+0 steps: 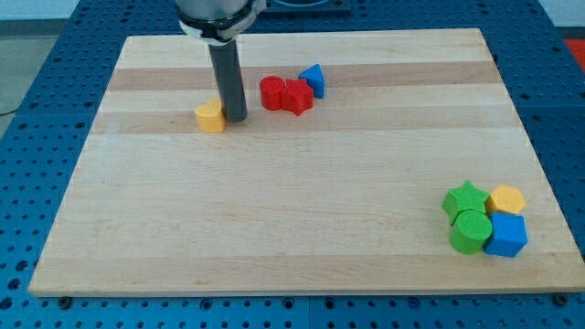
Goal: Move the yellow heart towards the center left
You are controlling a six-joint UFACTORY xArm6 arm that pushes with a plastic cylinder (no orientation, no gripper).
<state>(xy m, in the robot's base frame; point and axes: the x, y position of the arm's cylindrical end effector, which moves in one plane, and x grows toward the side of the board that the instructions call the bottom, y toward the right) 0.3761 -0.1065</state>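
Observation:
The yellow heart [210, 117] lies on the wooden board [274, 201] in the upper left-centre part of the view. My tip [236, 118] stands right against the heart's right side, touching it. The dark rod rises from the tip toward the view's top. To the right of the tip sit two red blocks [285, 94] pressed together, with a blue triangle [313, 79] touching their upper right.
At the view's lower right stands a tight cluster: a green star [464, 198], a green cylinder [470, 231], a yellow hexagon [506, 199] and a blue cube [507, 236]. The board rests on a blue perforated table [37, 110].

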